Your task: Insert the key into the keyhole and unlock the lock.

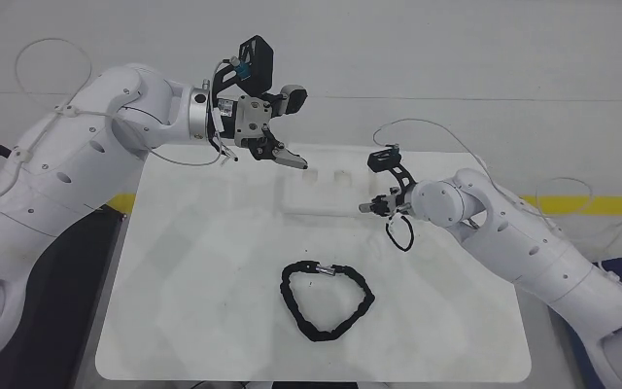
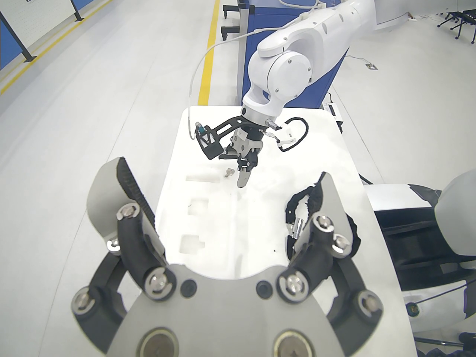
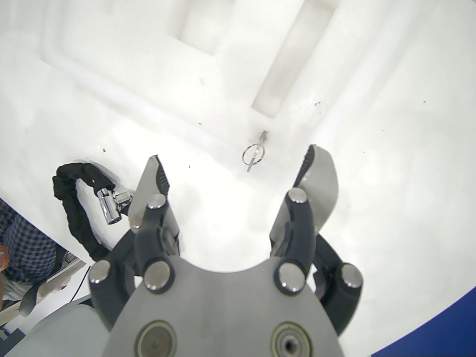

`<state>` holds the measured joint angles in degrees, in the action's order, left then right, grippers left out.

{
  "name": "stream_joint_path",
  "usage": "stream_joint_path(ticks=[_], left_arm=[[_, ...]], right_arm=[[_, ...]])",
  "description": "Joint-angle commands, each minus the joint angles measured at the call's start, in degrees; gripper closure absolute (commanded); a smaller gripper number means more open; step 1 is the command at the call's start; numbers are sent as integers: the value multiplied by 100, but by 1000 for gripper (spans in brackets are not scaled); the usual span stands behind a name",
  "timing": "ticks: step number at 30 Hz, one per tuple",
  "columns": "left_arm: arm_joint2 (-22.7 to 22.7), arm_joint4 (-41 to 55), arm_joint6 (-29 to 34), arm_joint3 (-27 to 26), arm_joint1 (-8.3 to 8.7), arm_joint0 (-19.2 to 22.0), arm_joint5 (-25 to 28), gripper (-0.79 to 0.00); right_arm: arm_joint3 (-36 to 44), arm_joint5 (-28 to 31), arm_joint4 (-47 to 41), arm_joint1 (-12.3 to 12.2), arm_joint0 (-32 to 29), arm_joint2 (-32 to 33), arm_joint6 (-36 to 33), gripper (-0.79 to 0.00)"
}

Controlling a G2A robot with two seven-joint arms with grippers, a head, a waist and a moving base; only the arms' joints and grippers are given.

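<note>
Black chain lock lying mid-frame on worktop; right hand hovering open above the key; left hand hanging open, upper left.

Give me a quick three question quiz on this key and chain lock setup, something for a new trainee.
1. True or false: the chain lock lies on the table, held by neither end effector.
2. Pick one: the right end effector is A) shut on the key, B) open, close to the key, C) gripping the chain lock.
3. Fill in: the key lies by the foam tray's long ___.

Key: 1 true; 2 B; 3 slot.
</note>
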<state>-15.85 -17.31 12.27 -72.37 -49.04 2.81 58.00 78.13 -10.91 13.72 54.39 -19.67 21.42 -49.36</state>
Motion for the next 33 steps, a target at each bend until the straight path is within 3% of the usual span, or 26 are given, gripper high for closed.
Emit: stream_joint_path(ticks=[1,3,12,22,27,28,33], left_arm=[[0,0,0,0,0,0,0,-785],[0,0,0,0,0,0,0,-785],[0,0,0,0,0,0,0,-785],[0,0,0,0,0,0,0,-785],[0,0,0,0,0,0,0,-785],[0,0,0,0,0,0,0,-785],[0,0,0,0,0,0,0,-785]], right_arm=[[-52,-38,53,42,-3,9,-49,-440],[-90,-83,79,79,-20,32,-86,-391],[-231,-262,215,185,-155,202,-97,-320],[-304,-326,328,277,-275,389,-249,-80],[-336,-351,436,320,-328,464,-315,-37],[-347,-361,453,330,-335,481,-327,0],[-393,-374,596,375,-325,557,-427,0]])
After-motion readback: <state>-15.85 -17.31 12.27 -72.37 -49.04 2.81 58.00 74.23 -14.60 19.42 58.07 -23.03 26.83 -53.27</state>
